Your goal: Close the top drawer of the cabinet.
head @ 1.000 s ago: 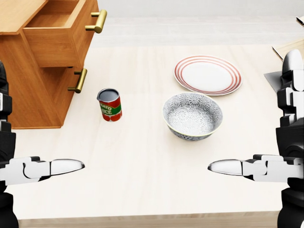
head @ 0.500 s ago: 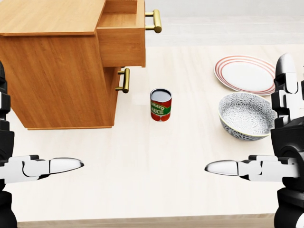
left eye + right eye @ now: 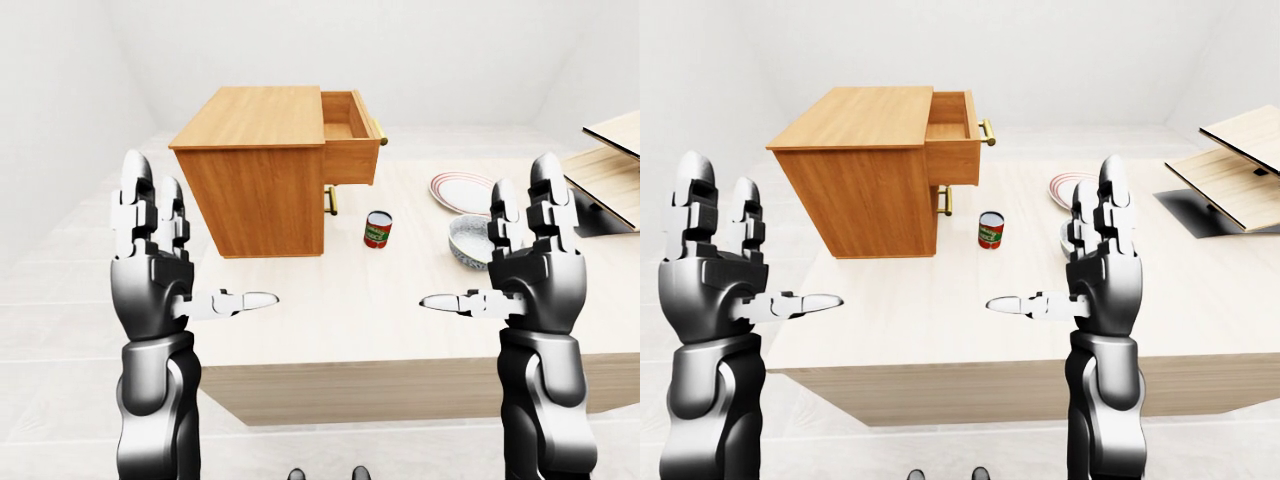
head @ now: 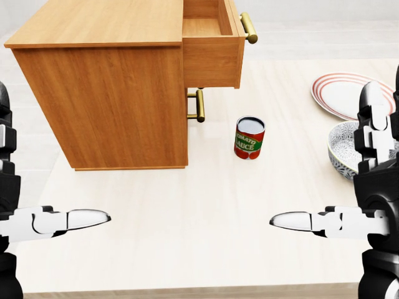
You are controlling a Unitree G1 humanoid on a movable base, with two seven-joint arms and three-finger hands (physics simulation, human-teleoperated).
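A wooden cabinet (image 4: 106, 93) stands on the table (image 4: 187, 224) at the upper left of the head view. Its top drawer (image 4: 212, 53) is pulled out to the right, with a brass handle (image 4: 248, 28) on its front. A lower drawer's brass handle (image 4: 199, 105) sits beneath it. My left hand (image 3: 160, 255) is open, fingers up, low on the left, well short of the cabinet. My right hand (image 3: 530, 255) is open, fingers up, low on the right, apart from the drawer. Both hands are empty.
A tomato sauce can (image 4: 249, 137) stands upright just right of the cabinet, below the open drawer. A patterned bowl (image 4: 341, 149) and a red-rimmed plate (image 4: 340, 93) lie at the right. Wooden boards (image 3: 1240, 150) rest at the far right.
The whole picture has shifted right, so the camera has moved left: cabinet, can, bowl and plate all slid rightward. Both hands keep the same open pose.
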